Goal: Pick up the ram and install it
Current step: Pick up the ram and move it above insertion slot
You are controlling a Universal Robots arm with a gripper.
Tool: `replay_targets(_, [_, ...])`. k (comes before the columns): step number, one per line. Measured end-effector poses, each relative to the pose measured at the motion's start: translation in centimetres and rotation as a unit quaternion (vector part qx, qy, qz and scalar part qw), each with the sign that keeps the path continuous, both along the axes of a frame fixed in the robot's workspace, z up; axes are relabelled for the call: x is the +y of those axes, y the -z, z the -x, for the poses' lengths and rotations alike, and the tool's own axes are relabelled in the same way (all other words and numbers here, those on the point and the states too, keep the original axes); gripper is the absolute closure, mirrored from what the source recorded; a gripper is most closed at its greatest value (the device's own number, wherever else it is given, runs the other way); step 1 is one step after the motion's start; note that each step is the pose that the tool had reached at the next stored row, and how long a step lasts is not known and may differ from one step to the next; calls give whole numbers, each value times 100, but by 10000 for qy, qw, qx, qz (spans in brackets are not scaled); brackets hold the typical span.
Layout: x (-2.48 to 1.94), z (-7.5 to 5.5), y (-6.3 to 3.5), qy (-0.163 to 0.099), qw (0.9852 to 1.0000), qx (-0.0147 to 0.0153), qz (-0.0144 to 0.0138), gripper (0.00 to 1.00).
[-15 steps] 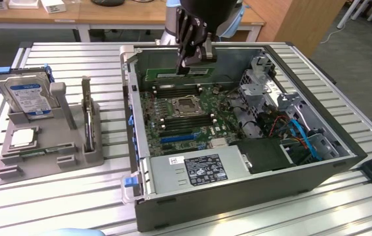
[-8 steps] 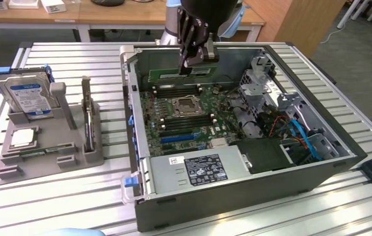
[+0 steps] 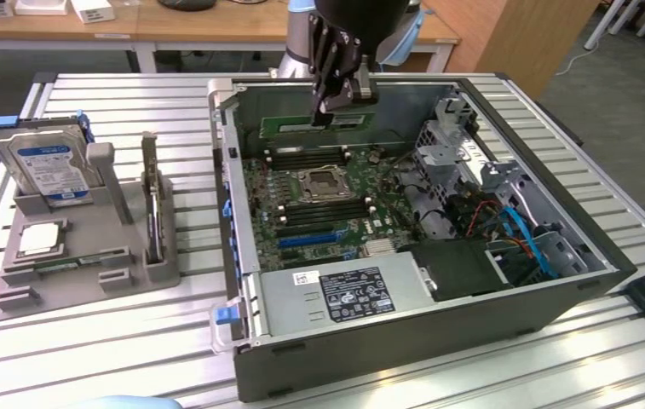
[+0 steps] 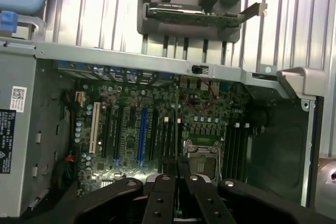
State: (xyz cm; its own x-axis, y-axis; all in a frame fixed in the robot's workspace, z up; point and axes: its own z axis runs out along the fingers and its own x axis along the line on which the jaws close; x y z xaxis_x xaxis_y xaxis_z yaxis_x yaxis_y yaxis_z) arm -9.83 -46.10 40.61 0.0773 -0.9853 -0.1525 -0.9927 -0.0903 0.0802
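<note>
My gripper [image 3: 337, 106] hangs above the open computer case [image 3: 573, 256], over the middle of the motherboard [image 3: 316, 200]. Its fingers are shut on the ram [image 3: 299, 125], a slim green stick held level well above the memory slots [image 3: 299, 156] in front of the CPU socket [image 3: 322, 181]. In the wrist view the black fingers [image 4: 157, 198] close together over the board near the CPU socket [image 4: 202, 150]; the stick between them is hard to make out. A second, similar green stick [image 3: 66, 262] lies on the grey holder [image 3: 83, 285] at the exterior view's left.
The grey holder also carries a silver hard drive with a blue label [image 3: 49, 166], a tall dark upright card [image 3: 154, 204] and a CPU chip [image 3: 38, 240]. Drive cages and blue cables [image 3: 526, 239] crowd the case's right side. A power supply [image 3: 345, 294] sits at the front.
</note>
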Motion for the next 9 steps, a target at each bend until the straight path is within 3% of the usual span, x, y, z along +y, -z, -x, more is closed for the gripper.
replay_targets(9, [216,-94,111,0,10000,-10,2,88])
